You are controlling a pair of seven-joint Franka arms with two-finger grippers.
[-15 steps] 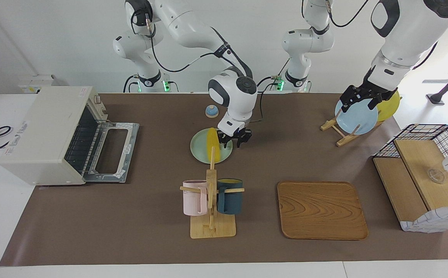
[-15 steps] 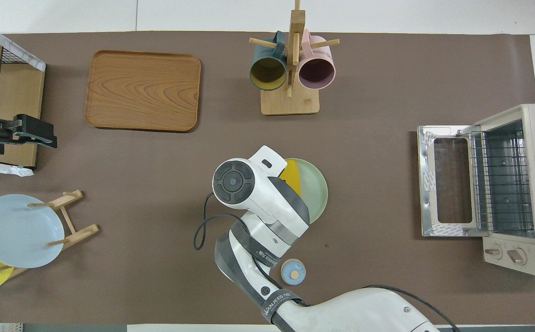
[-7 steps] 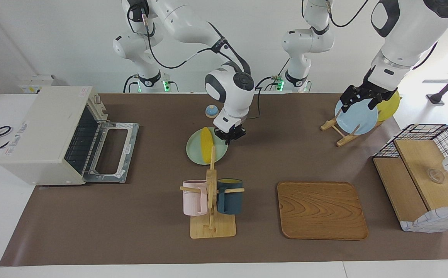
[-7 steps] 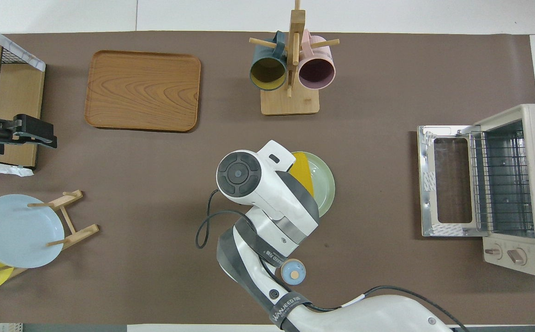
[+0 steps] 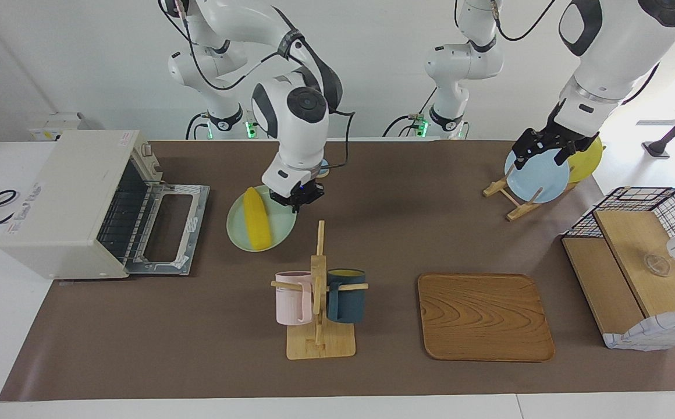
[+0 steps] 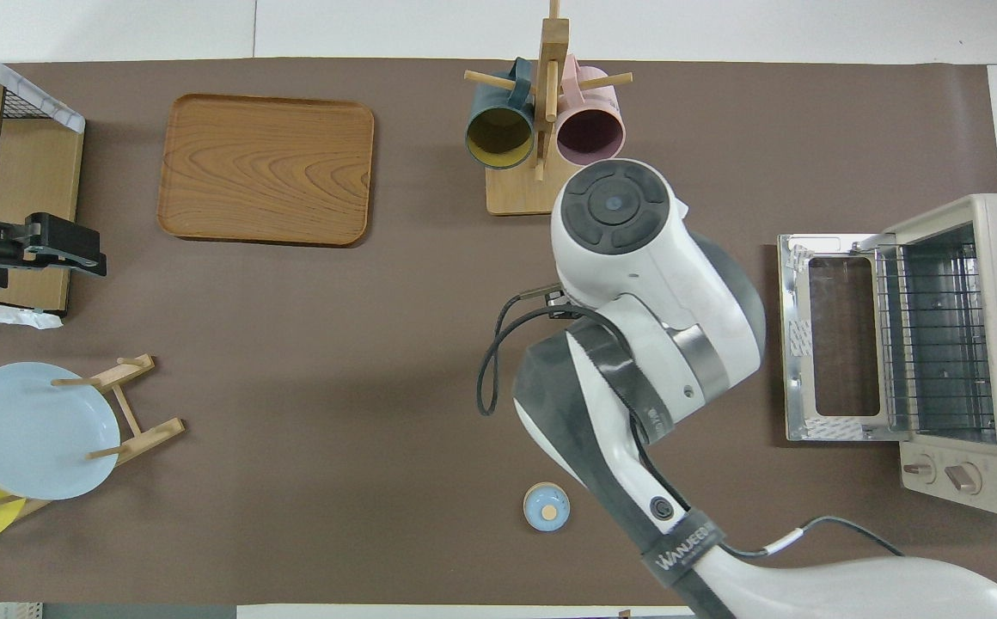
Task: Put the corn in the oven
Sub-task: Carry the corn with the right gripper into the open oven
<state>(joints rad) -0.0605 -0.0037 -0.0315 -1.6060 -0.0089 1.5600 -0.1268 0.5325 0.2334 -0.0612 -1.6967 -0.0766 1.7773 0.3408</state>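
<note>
Corn lay on our plate, apparently pinched at its rim by right gripper, near the open oven, not yet inside.

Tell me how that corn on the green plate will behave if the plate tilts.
The corn lies loose on the shallow pale green plate gripped at its rim by the right gripper. Rounded and tapered, it probably rolls or slides off. It looks stiff and likely light.

- Light was bright, even and diffuse.
- Soft shadows lay on the brown mat beside the mug rack and under the wooden tray.
- Daylight washed out the corner above the wire basket.
- Both views were sharp.
</note>
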